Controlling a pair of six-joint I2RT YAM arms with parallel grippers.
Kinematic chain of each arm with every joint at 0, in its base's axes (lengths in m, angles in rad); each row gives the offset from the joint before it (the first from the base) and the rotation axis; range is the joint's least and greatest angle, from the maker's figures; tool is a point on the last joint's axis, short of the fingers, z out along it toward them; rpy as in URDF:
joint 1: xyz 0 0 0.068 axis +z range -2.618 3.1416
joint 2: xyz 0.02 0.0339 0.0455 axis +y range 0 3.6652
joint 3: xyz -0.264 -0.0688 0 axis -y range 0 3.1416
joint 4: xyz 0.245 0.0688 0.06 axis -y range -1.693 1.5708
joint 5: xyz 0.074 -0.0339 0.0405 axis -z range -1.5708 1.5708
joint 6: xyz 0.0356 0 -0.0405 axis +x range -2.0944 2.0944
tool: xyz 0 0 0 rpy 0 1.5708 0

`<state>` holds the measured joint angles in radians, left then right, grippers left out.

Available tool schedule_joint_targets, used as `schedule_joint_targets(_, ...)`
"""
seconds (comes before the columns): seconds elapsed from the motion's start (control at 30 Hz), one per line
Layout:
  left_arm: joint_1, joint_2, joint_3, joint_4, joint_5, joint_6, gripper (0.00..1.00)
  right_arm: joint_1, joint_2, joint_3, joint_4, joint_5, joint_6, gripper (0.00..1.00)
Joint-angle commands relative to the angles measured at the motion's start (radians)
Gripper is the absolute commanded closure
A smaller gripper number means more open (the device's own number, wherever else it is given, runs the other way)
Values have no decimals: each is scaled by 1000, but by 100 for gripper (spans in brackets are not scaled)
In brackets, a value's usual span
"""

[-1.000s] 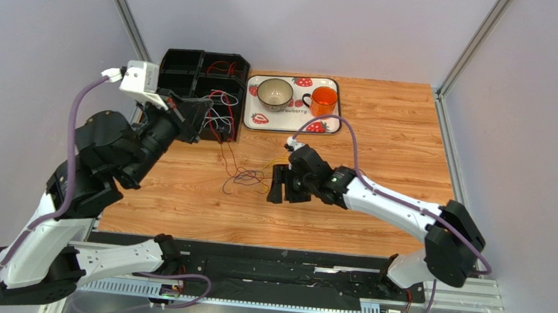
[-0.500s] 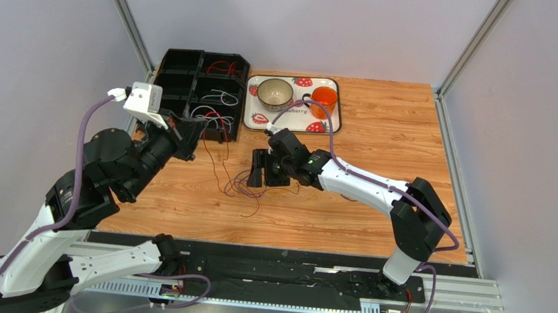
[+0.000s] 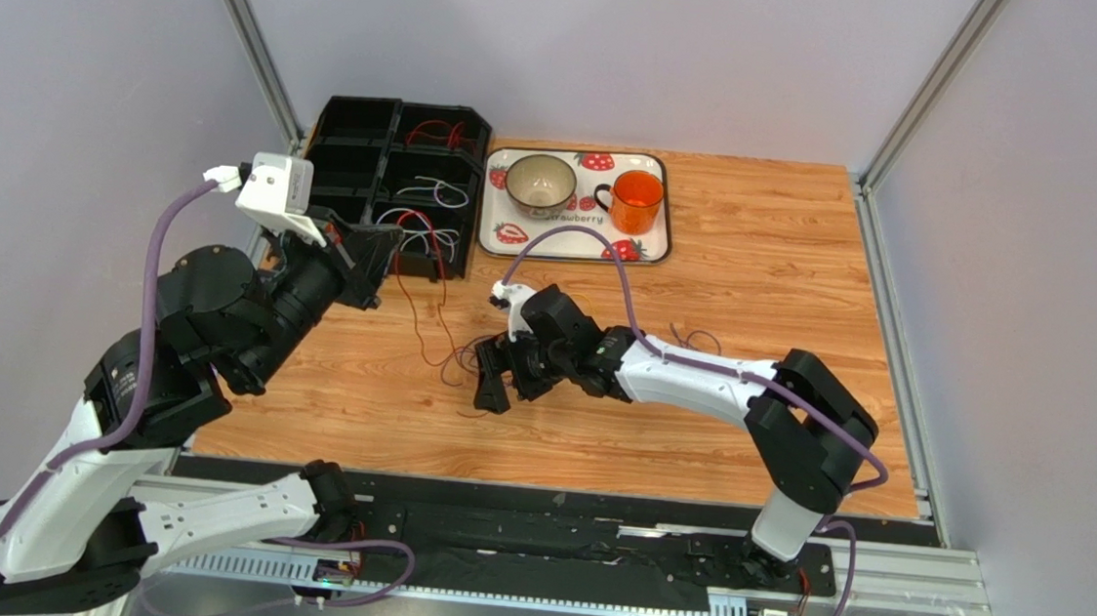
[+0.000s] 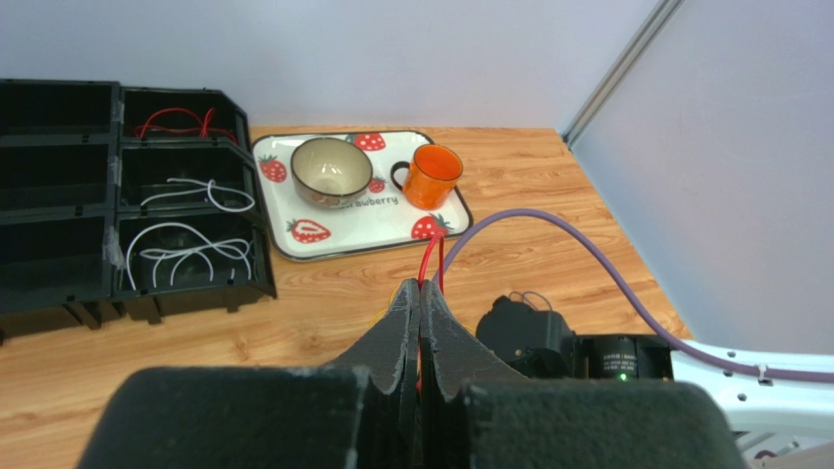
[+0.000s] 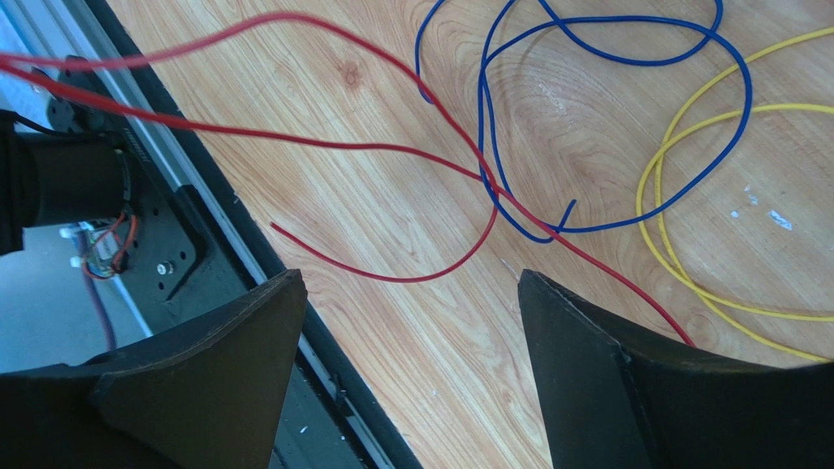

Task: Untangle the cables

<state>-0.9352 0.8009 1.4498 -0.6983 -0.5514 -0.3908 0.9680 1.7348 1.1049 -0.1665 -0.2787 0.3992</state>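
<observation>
My left jaws are clenched on a thin red wire cable (image 4: 431, 260), held up off the wooden surface (image 4: 323, 305). My right jaws are released, spread wide and low over the loose tangle: red wire crossing a blue wire loop (image 5: 482, 117), beside a yellow wire loop (image 5: 646, 195). White wire loops (image 4: 186, 250) lie in the black compartment box (image 4: 59, 176).

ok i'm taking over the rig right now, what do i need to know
Left gripper: fingers shut on a thin red wire strand that runs down to the tangle.
Right gripper: open, empty, low over that tangle of blue wire loop, yellow wire loop and red strand.
Done: white wire loops and a red loop lie in the black compartment tray.
To do: separate the tangle on the wooden table.
</observation>
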Motion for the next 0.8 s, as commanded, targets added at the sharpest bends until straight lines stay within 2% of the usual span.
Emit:
schedule_joint_targets(0.0, 3, 15, 52, 8, -2, 13, 100, 43, -72, -19, 127, 130, -94, 16)
schedule_joint_targets(0.33, 3, 47, 119, 5, 73, -37, 100, 67, 57, 116, 157, 282, -158, 16)
schedule_joint_targets(0.37, 3, 47, 126, 5, 82, -49, 100, 67, 65, 137, 159, 355, -157, 17)
schedule_joint_targets(0.57, 3, 52, 184, -9, 139, -86, 100, 67, 117, 171, 236, 484, -123, 18)
schedule_joint_targets(0.67, 3, 58, 221, -7, 189, -117, 100, 69, 173, 210, 233, 516, -99, 23)
schedule_joint_targets(0.77, 3, 73, 271, -18, 261, -167, 100, 70, 181, 208, 234, 550, -50, 33)
